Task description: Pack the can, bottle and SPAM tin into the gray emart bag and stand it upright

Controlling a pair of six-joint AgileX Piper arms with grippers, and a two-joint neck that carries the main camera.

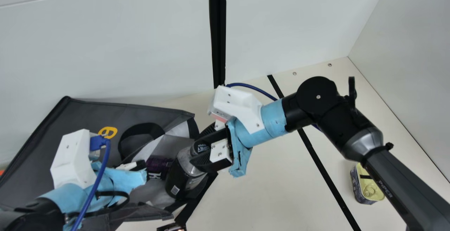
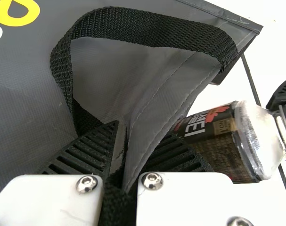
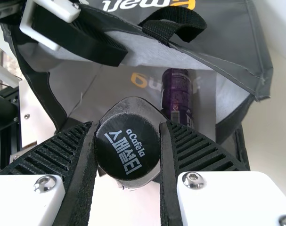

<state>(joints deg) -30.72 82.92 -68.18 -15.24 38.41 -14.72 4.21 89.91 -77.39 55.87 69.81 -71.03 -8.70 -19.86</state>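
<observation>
The gray bag lies on its side at the left, mouth toward the middle. My left gripper is at its mouth; in the left wrist view my left gripper is shut on the bag's edge, beside the black handle. My right gripper is shut on the cap of the dark bottle, base at the bag's opening; in the right wrist view my right gripper has the cap between its fingers. Inside the bag lies the purple can. The SPAM tin stands at the right.
White walls rise behind the bag and at the right. A black strip crosses the cream table between the bottle and the tin. My right forearm passes close above the tin.
</observation>
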